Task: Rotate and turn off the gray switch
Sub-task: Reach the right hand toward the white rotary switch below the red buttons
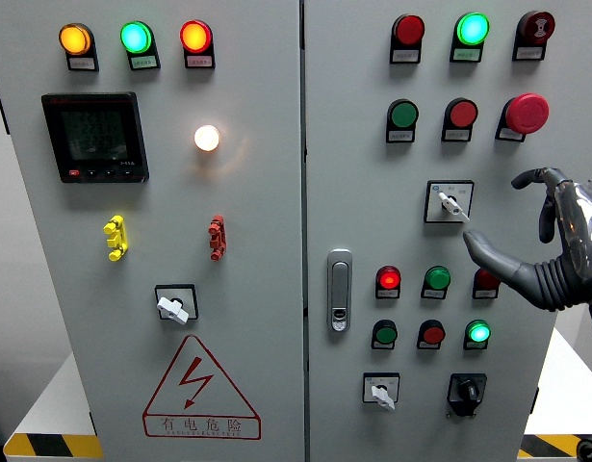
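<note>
We see the right robot hand (551, 245) entering from the right edge, fingers curled, thumb held apart from them, and holding nothing, its thumb tip just beside the gray switch (450, 202) without clearly touching it. That switch sits on the right door of the control cabinet (305, 404), below the red mushroom button (527, 113) and above a lit red lamp (389, 279); its lever tilts toward the lower right.

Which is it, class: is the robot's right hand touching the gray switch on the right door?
Apart. The head view shows bare panel between the right hand's thumb tip and the gray switch.
</note>
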Controlling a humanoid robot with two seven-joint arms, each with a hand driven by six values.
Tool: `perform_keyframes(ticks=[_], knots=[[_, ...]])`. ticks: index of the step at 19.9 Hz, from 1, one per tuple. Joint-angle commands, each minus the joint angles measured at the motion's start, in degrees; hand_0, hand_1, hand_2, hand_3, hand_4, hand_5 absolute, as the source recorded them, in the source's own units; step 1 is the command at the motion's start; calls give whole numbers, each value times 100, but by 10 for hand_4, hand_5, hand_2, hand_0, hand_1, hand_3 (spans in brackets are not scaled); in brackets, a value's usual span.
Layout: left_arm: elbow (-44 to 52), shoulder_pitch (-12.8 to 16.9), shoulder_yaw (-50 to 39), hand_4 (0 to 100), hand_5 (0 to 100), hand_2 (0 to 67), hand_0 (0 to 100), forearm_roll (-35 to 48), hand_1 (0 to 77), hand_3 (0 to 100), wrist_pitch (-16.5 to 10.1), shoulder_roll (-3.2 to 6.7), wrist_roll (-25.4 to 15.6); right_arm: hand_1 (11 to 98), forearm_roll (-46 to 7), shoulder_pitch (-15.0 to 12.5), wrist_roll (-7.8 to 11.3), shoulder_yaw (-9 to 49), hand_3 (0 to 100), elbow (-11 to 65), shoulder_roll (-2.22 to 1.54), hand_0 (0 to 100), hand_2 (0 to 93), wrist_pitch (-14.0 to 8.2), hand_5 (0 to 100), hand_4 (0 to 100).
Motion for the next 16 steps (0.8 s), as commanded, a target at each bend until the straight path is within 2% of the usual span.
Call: perform_keyframes(ticks=[1, 7, 11, 16], knots=[[0, 4, 2, 83, 109, 134, 850, 1, 0, 188, 0, 0, 0, 304, 11, 58, -64, -48, 904, -93, 1, 0, 534, 0, 1000, 989], [0, 4, 2, 83, 109, 134, 850, 1, 0, 188, 0, 0, 0, 302, 55, 225, -283, -276, 903, -304, 1, 0, 571, -35, 1000, 987], [0, 4, 2, 83, 109, 134, 849, 1, 0, 188, 0, 0, 0, 299, 55, 278, -319, -382, 902, -462, 1, 0, 589, -175, 1000, 989], [0, -5, 2, 83, 110, 134, 848, 1, 0, 188, 0, 0, 0, 300, 55, 296, -389, -426, 904, -576, 1, 0, 602, -202, 1000, 988]])
